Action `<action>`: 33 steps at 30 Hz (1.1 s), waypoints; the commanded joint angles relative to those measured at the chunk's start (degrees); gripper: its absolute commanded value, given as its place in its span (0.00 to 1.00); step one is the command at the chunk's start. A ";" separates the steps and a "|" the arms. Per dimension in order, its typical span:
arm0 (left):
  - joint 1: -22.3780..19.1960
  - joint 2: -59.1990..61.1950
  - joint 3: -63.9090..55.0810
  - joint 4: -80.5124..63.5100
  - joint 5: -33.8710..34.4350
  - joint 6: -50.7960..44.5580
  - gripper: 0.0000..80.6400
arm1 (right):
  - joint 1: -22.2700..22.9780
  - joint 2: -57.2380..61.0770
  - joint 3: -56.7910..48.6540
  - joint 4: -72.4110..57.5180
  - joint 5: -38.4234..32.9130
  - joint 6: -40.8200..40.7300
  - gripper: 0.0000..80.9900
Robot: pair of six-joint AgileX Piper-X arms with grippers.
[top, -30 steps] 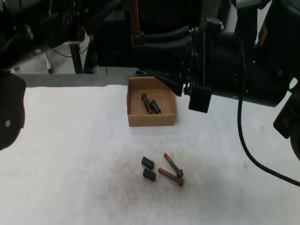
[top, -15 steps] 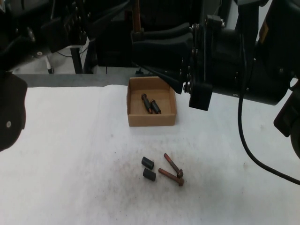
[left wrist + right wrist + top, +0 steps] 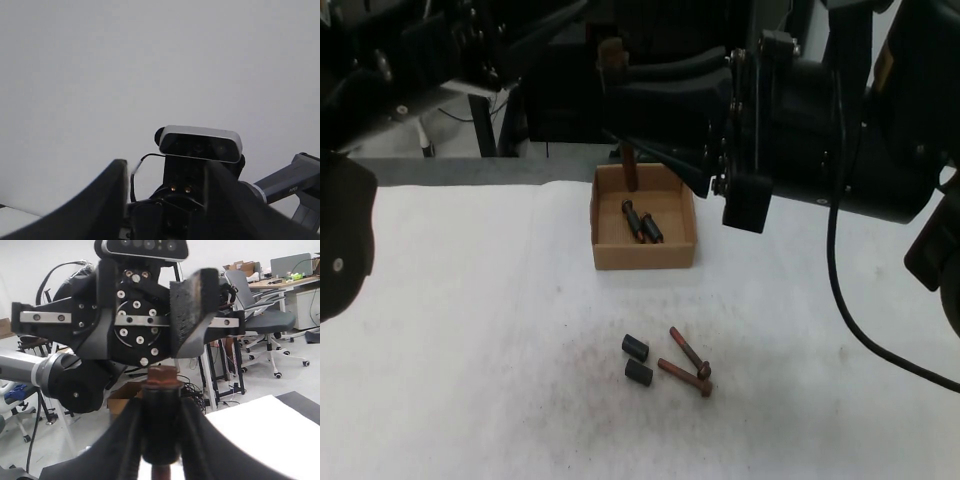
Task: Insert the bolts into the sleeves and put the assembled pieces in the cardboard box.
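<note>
black arms (image 3: 820, 130), textured jaws (silver screws (image 3: 136, 304), cable (image 3: 835, 290))

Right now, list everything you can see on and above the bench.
cardboard box: one, brown, far middle of the cloth.
assembled pieces: two, dark, lying inside the box.
sleeves: two, black, loose on the cloth nearer the camera.
bolts: two, reddish-brown, lying beside the sleeves.
held piece: one, reddish bolt in a black sleeve, in the air by the box.
cloth: one, white, covering the bench.
left gripper: open, holding nothing, facing the other gripper.
right gripper: shut on the held piece.
</note>
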 commanded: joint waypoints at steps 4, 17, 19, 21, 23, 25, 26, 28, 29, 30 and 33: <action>2.06 -0.31 -0.22 -0.28 -5.84 1.06 0.21 | -0.87 -0.43 -1.31 5.95 8.85 0.65 0.01; 5.87 -1.21 -0.22 23.82 -6.74 11.38 0.00 | -9.63 21.64 -28.35 45.08 24.50 -5.35 0.01; 5.87 -2.36 -0.22 35.55 -10.76 16.27 0.00 | -10.43 27.35 -34.77 51.11 24.50 -5.35 0.01; 5.87 -4.06 -0.22 47.72 -17.14 22.03 0.00 | -11.07 33.35 -42.03 56.77 24.98 -5.35 0.01; 5.87 -5.91 -0.22 60.98 -25.76 28.53 0.00 | -11.45 38.39 -48.29 61.21 26.94 -5.35 0.01; 5.87 -7.29 -0.22 71.03 -32.38 34.02 0.00 | -11.76 43.63 -54.63 65.12 28.80 -6.10 0.01; 5.87 -7.93 -0.22 75.53 -35.21 36.25 0.00 | -12.03 46.00 -56.96 66.53 29.48 -6.73 0.01; 5.87 -8.86 -0.22 82.28 -39.24 39.91 0.00 | -12.39 50.53 -62.01 68.55 30.03 -6.69 0.01; 5.87 -9.25 -0.22 84.70 -40.73 41.50 0.00 | -12.49 52.29 -64.07 68.99 30.03 -6.69 0.01; 5.87 -9.58 -0.22 86.59 -41.91 42.80 0.00 | -12.82 54.24 -65.67 69.59 30.32 -6.69 0.01; 5.87 -10.24 -0.22 89.97 -43.84 45.07 0.00 | -13.03 59.21 -70.53 72.08 31.90 -6.69 0.01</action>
